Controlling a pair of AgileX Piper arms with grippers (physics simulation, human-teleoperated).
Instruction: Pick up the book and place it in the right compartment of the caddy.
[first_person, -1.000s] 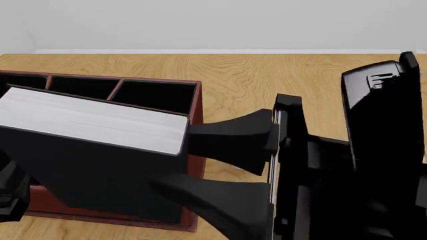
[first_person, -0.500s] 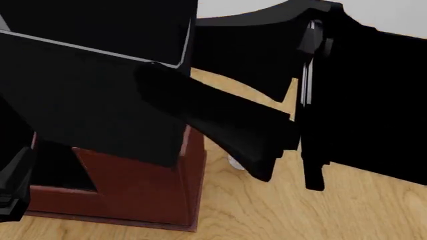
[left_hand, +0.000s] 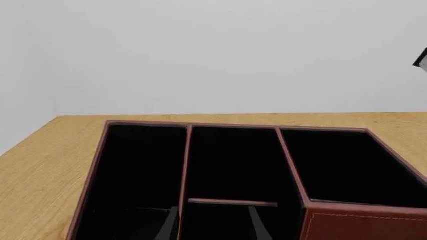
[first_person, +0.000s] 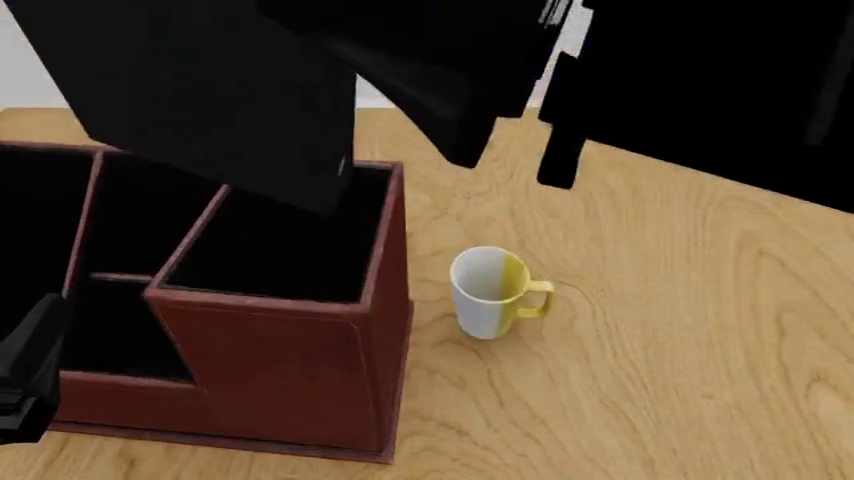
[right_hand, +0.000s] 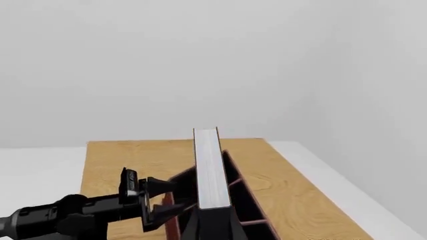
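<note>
The right gripper (right_hand: 212, 227) has its black fingers clamped on either side of the book (right_hand: 212, 170), gripping it edge-up so the white page block runs away from the wrist camera like a bright stripe between dark covers. From the front, that book (first_person: 200, 90) is a big flat black slab held high, hanging over the caddy (first_person: 287, 375) with its lower corner just above the right compartment (first_person: 287, 250). So it looks like the carry is done and the lowering is what's in hand; my read is the next move needs the book squared up to that wide black-lined well and eased straight down between the walls. The left gripper (left_hand: 212, 227) points into the caddy's narrower sections, fingers apart, nothing between them. The caddy is reddish-brown, leather-look, stitched along the edges, boxy. A glossy white-and-yellow mug (first_person: 491, 292) stands on the wood-grain table (first_person: 667, 380), just beside the caddy.
</note>
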